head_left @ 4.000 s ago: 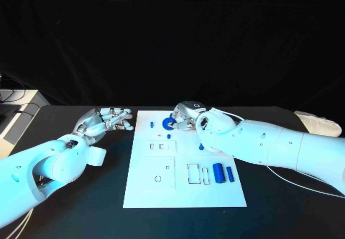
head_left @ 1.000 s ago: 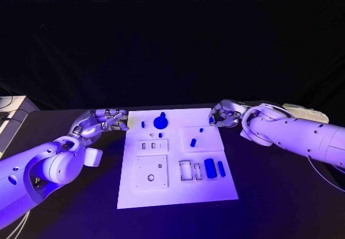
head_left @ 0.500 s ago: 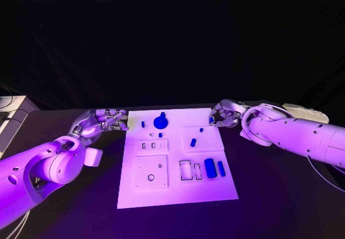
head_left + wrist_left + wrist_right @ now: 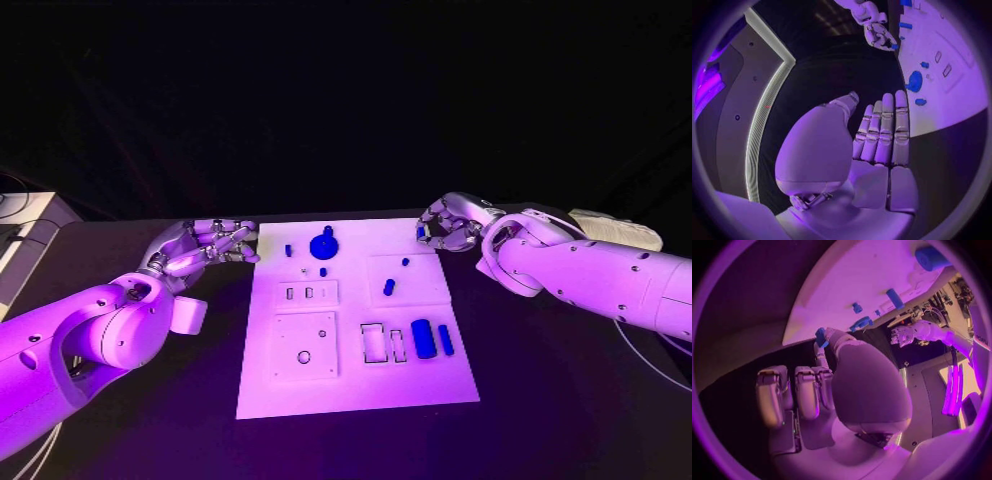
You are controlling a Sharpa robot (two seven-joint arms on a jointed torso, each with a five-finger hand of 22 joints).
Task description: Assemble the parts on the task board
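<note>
Since four seconds ago the right hand point(image 4: 450, 228) has pulled back off the task board point(image 4: 356, 395) to just past its far right corner — fingers curled, pinching a small blue part point(image 4: 821, 337) at the fingertips, probably carrying it to a slot. Over the last half second it barely shifts. Left hand point(image 4: 206, 246) stays by the board's far left edge, fingers straight and side by side in its wrist view, holding nothing — likely waiting. Round blue part point(image 4: 325, 245) lies near the board's far edge, two blue bars point(image 4: 424, 338) by the cutouts near the right side. Board sits mid-counter.
</note>
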